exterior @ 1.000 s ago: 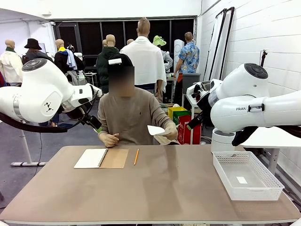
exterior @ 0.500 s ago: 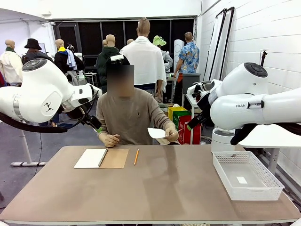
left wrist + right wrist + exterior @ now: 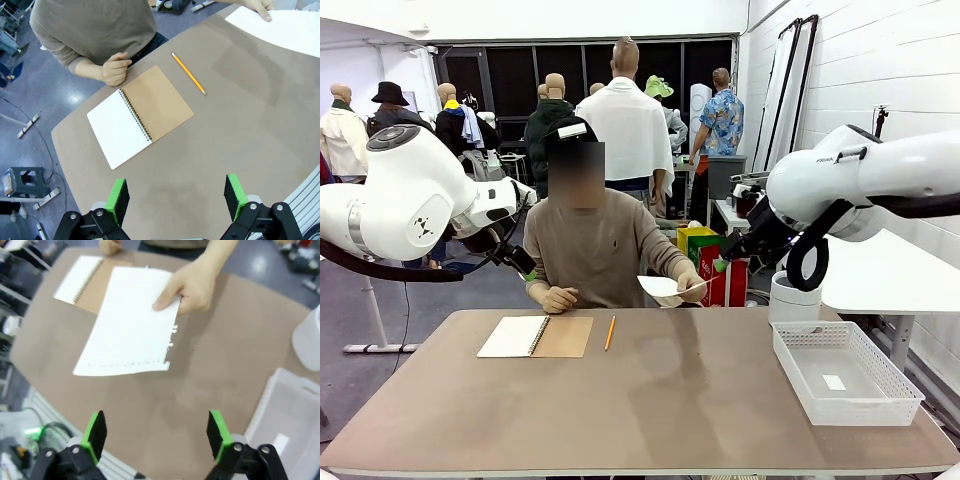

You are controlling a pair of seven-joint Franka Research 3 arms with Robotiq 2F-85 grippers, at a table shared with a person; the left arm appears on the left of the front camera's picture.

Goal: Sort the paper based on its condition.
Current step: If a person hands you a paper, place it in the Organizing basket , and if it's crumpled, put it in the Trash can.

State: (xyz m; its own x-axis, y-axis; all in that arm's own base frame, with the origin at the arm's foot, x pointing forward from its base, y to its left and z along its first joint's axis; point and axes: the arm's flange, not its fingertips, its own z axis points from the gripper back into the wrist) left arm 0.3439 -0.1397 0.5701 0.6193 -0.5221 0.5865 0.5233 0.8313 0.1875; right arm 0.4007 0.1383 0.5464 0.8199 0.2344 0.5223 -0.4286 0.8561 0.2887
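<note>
**A light, limp sheet, best taken by its free edge**

The thin plain white sheet of paper [image 3: 127, 327] is held in the air above the brown table [image 3: 670, 400]. It is on the robot's right of the spiral-bound notebook with the brown kraft cover [image 3: 140, 115], beyond the yellow pencil [image 3: 188, 73] lying beside that notebook. It is pinched at one corner by the person's hand [image 3: 192, 287], with the thumb laid on top; the fingers are hidden underneath.

The sheet is judged to be very light, soft and easily creased or torn. It is probably best taken at the free edge away from the hand, with a gentle closing.

The right gripper [image 3: 156, 429] is seen with its green pads spread wide, farther from the notebook than the sheet. The left gripper [image 3: 175, 195] is likewise spread, above the table near the notebook.

The sheet looks flat and uncrumpled, only slightly bowed. The edge beside the hand is ragged, with small torn tabs, and a faint row of marks is seen along another edge.
</note>
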